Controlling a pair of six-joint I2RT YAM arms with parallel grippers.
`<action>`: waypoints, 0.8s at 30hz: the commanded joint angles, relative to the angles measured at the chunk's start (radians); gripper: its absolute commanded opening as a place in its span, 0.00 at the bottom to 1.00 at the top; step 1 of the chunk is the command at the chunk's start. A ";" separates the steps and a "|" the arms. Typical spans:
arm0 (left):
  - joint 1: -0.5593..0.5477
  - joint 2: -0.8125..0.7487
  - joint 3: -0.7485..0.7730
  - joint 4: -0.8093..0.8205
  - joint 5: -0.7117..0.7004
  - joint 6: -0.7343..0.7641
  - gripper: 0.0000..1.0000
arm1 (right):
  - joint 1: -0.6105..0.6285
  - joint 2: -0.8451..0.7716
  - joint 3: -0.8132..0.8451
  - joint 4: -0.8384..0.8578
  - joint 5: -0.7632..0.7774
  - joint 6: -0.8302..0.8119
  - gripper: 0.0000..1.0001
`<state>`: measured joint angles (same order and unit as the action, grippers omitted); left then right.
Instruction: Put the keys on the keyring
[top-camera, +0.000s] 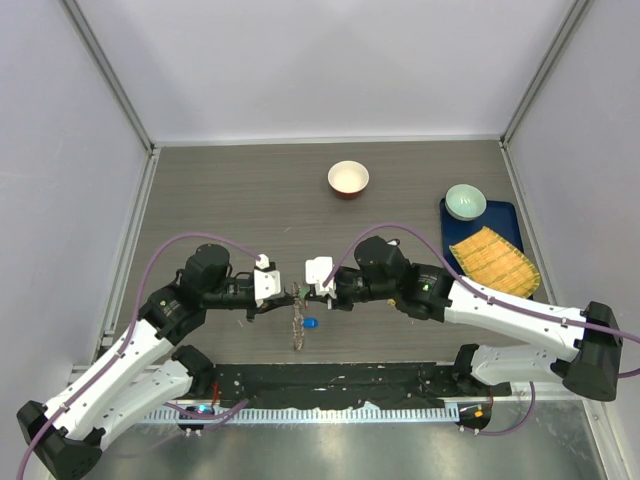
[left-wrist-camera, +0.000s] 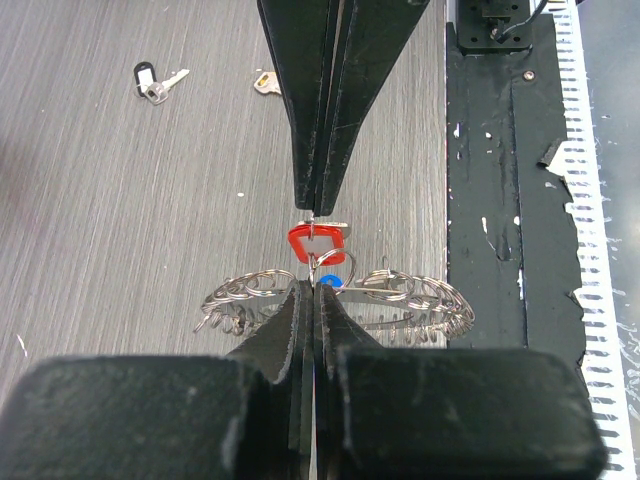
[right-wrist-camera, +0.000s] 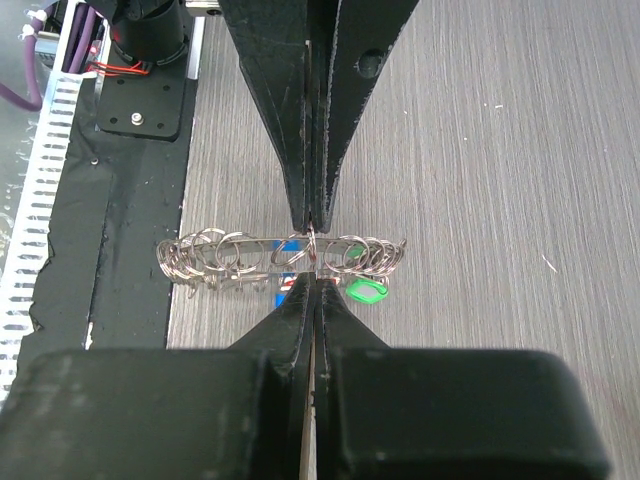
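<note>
Top external view showed both arms reaching inward over the grey surface (top-camera: 220, 190), their tips almost meeting near its front edge; the left gripper (top-camera: 287, 297) and the right gripper (top-camera: 313, 293) faced each other just above the keyring (top-camera: 298, 322), which appeared edge-on as a thin grey streak; a blue key (top-camera: 312, 323) hung just beside it.

In the left wrist view the left gripper (left-wrist-camera: 315, 296) was closed, its fingers pinched together on the near edge of the keyring (left-wrist-camera: 410, 296), whose rim was fringed with many small silvery loops; the right gripper (left-wrist-camera: 315, 208) came down from above, also closed, its tips clamped on the metal part of the red key (left-wrist-camera: 315, 241); the red head hung directly beneath those tips, with a small loop passing through it and the blue key (left-wrist-camera: 331, 283) just below. A black key (left-wrist-camera: 150, 82) and a yellow key (left-wrist-camera: 266, 82) lay apart on the surface, well away from the ring.

In the right wrist view the keyring (right-wrist-camera: 225, 252) was held off the surface between the two closed grippers; a green key (right-wrist-camera: 366, 290) hung at its lower edge.

Further back stood a red-and-cream bowl (top-camera: 348, 179); to the right a blue tray (top-camera: 508, 215) carried a green bowl (top-camera: 465, 201) and a yellow mat (top-camera: 493, 261).
</note>
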<state>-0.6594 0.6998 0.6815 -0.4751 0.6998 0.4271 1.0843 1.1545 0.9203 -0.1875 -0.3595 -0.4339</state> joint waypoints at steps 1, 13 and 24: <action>-0.003 -0.016 0.009 0.072 0.021 0.010 0.00 | -0.001 0.008 0.015 0.048 -0.018 0.012 0.01; -0.003 -0.014 0.009 0.072 0.032 0.009 0.00 | -0.003 0.020 0.020 0.054 -0.019 0.007 0.01; -0.003 -0.010 0.010 0.072 0.038 0.009 0.00 | -0.003 0.025 0.026 0.056 -0.029 0.006 0.01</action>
<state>-0.6594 0.6998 0.6815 -0.4751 0.7010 0.4271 1.0843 1.1744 0.9203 -0.1802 -0.3656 -0.4343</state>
